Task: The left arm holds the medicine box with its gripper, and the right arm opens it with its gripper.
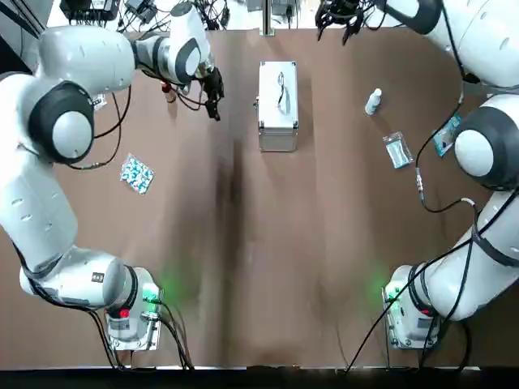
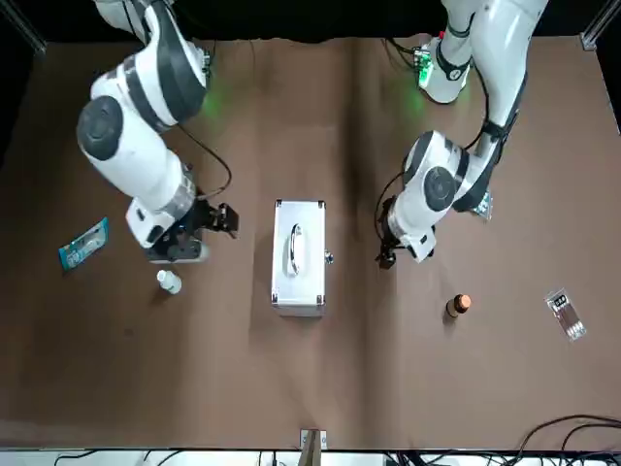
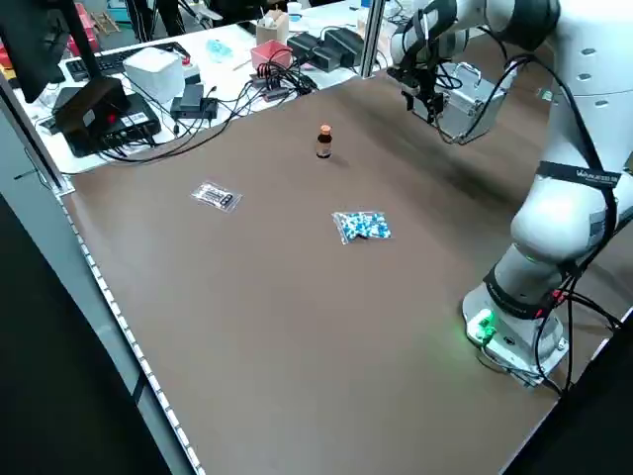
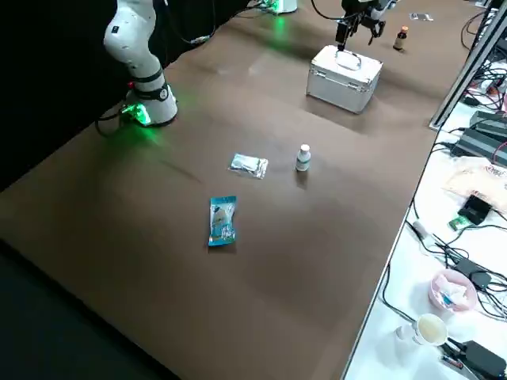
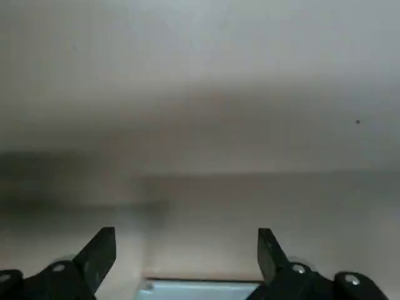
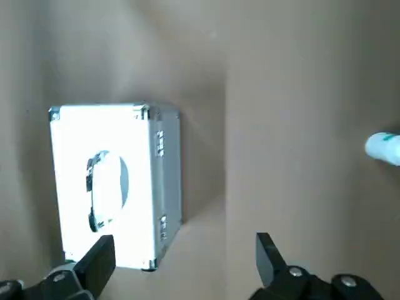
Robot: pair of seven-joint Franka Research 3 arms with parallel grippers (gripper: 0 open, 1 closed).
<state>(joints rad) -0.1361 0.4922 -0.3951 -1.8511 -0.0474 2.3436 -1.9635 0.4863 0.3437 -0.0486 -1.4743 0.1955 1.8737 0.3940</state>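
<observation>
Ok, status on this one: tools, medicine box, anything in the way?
Left tool open, beside the medicine box, not touching. Right tool open, clear of the box. Box shut, nothing blocking it.

The medicine box (image 1: 277, 101) reads as smooth silvery metal, with a bright sheen on lid and handle. The table (image 1: 268, 243) wears a matt brown covering, no gloss. My arm shells (image 1: 73, 57) are glossy white plastic, my right fingertips (image 6: 100, 256) matt black.

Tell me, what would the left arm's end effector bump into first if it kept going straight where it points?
Probably the bare table, close beside the medicine box. The left end effector points downward, and its wrist view shows tabletop ahead, only a sliver of box at the edge. Depth is unclear.
</observation>
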